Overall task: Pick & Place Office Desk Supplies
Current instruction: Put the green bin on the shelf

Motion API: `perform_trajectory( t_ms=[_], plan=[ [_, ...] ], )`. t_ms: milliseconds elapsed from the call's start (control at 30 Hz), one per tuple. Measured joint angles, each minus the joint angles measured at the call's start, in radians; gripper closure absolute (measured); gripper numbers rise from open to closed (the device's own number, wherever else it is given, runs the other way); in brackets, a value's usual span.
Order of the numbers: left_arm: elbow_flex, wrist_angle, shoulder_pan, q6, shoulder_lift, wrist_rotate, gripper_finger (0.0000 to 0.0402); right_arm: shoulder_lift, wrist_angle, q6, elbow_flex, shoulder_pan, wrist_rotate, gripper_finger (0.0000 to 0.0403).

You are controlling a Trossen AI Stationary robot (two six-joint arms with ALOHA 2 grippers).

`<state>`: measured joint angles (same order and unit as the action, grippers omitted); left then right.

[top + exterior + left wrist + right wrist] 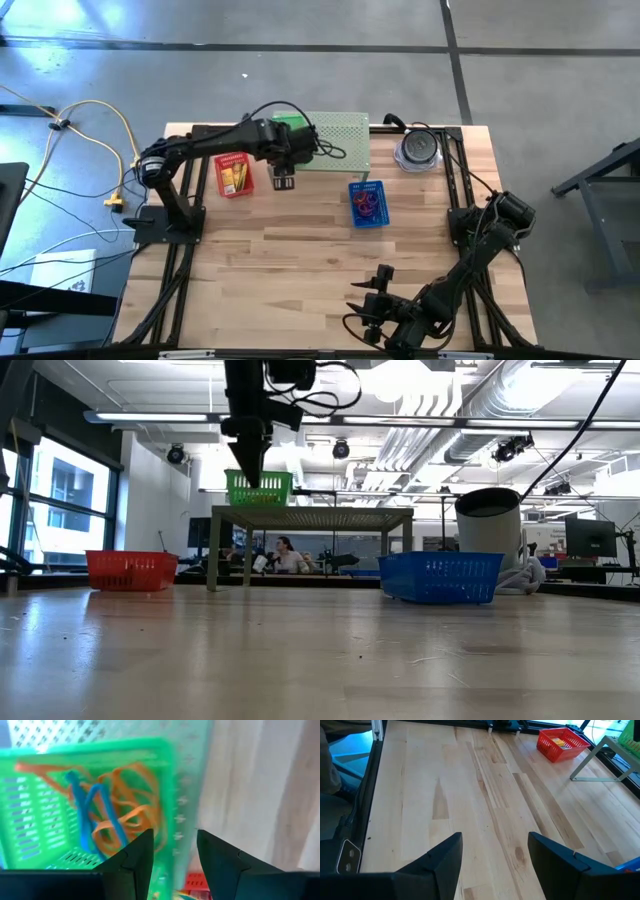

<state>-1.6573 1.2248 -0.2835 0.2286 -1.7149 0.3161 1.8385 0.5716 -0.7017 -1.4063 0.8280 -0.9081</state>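
Your left end effector [172, 855] hangs partly open, empty, in front of the green basket [165, 750], which holds orange and blue loops [115, 810]. Right end effector [495, 852] waits partly open. Worktop [300, 260] bare of supplies; sorting looks nearly finished.

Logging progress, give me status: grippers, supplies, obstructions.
Left gripper open, empty, in front of green mesh basket holding orange and blue loops. Right gripper open, idle near table's front edge. Nothing obstructing.

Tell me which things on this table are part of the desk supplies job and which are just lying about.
Part of the job:
- orange and blue loops in the green basket
- loops in the blue basket
- yellow-orange packets in the red basket

Just lying about:
- pale green perforated shelf
- grey round container
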Motion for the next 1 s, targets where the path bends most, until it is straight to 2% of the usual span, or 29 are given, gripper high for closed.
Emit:
perform_trajectory(
  t_ms=[367,533,600,867,1000],
  plan=[
    [0.0,0.026,0.133,-0.073,0.051,0.021,0.0256,0.0,0.0,0.0,0.0,0.0,0.002,0.0188],
    [-0.001,-0.002,0.207,-0.073,0.09,0.261,0.0256,0.0,-0.003,0.0,0.0,-0.004,0.002,0.0188],
    [-0.001,-0.014,0.216,-0.063,0.094,0.304,0.0256,0.0,-0.007,-0.001,0.0,-0.009,0.002,0.0188],
    [0.0,-0.021,0.184,-0.093,0.104,0.308,0.0256,0.0,-0.026,-0.009,0.0,-0.011,0.027,0.0188],
    [0.0,-0.017,0.225,-0.125,0.158,0.307,0.0256,0.0,-0.026,-0.006,0.0,-0.011,0.025,0.0188]
  ],
)
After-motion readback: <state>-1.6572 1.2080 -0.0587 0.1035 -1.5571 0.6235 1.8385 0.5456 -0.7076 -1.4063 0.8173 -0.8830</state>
